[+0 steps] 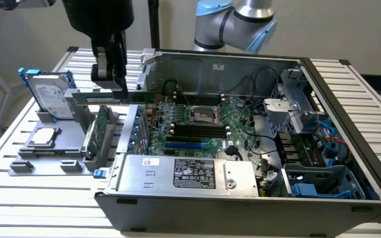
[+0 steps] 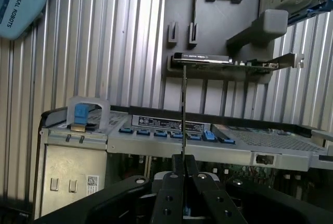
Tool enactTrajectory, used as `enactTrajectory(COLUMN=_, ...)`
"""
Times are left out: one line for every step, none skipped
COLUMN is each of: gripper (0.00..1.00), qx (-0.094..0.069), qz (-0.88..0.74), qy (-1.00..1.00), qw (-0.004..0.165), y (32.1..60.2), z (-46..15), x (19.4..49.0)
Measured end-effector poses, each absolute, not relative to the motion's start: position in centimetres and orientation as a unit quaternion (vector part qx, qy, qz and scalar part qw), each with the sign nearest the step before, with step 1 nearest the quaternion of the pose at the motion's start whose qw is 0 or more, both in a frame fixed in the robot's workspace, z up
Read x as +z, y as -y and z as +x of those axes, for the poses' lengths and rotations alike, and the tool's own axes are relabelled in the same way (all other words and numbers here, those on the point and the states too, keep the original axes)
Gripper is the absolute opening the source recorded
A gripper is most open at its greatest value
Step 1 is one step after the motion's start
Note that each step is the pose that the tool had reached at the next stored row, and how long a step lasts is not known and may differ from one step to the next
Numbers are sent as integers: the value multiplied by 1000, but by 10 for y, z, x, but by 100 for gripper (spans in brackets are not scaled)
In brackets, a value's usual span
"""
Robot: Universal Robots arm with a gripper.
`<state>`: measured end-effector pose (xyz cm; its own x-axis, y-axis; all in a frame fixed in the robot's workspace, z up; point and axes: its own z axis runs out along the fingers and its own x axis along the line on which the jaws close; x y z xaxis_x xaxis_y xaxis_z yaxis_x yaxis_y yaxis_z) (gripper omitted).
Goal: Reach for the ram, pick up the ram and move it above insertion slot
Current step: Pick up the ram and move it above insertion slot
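Observation:
My gripper (image 1: 109,88) hangs over the left wall of the open computer case (image 1: 243,198), shut on the ram (image 1: 121,97). The ram is a long thin green stick held level in the air, reaching from above the grey fixture toward the motherboard. In the wrist view the ram (image 2: 183,109) shows edge-on as a thin line rising from between the black fingers (image 2: 174,174) of my gripper (image 2: 183,164). The black memory slots (image 1: 200,130) lie on the motherboard, lower and toward the exterior view's right of the ram.
A grey fixture (image 1: 58,148) on the exterior view's left holds a hard drive (image 1: 48,96), a processor (image 1: 43,136) and a taller green expansion card (image 1: 97,134). Inside the case are a power supply (image 1: 190,173), cables and a drive cage (image 1: 296,109). The slatted table (image 1: 45,208) surrounds everything.

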<state>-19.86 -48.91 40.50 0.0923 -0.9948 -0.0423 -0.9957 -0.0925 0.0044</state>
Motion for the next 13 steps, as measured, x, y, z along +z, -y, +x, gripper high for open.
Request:
enactTrajectory(gripper=13, qx=17, qz=-739, qy=-673, qw=13, y=489, z=-194, x=405)
enactTrajectory(gripper=13, qx=17, qz=-739, qy=-673, qw=13, y=489, z=-190, x=405)
enactTrajectory(gripper=13, qx=17, qz=-739, qy=-673, qw=13, y=489, z=-185, x=405)
enactTrajectory(gripper=13, qx=18, qz=-739, qy=-673, qw=13, y=489, z=-181, x=405)
enactTrajectory(gripper=13, qx=18, qz=-739, qy=-673, qw=13, y=489, z=-176, x=405)
enactTrajectory(gripper=13, qx=18, qz=-739, qy=-673, qw=13, y=488, z=-171, x=405)
enactTrajectory(gripper=13, qx=18, qz=-739, qy=-673, qw=13, y=488, z=-167, x=405)
enactTrajectory(gripper=13, qx=18, qz=-739, qy=-673, qw=13, y=488, z=-162, x=405)
enactTrajectory(gripper=13, qx=18, qz=-739, qy=-673, qw=13, y=488, z=-158, x=405)
enactTrajectory(gripper=13, qx=18, qz=-739, qy=-673, qw=13, y=488, z=-153, x=405)
enactTrajectory(gripper=13, qx=18, qz=-739, qy=-673, qw=13, y=488, z=-149, x=405)
enactTrajectory(gripper=13, qx=18, qz=-739, qy=-673, qw=13, y=488, z=-144, x=404)
enactTrajectory(gripper=13, qx=19, qz=-739, qy=-673, qw=13, y=487, z=-140, x=404)
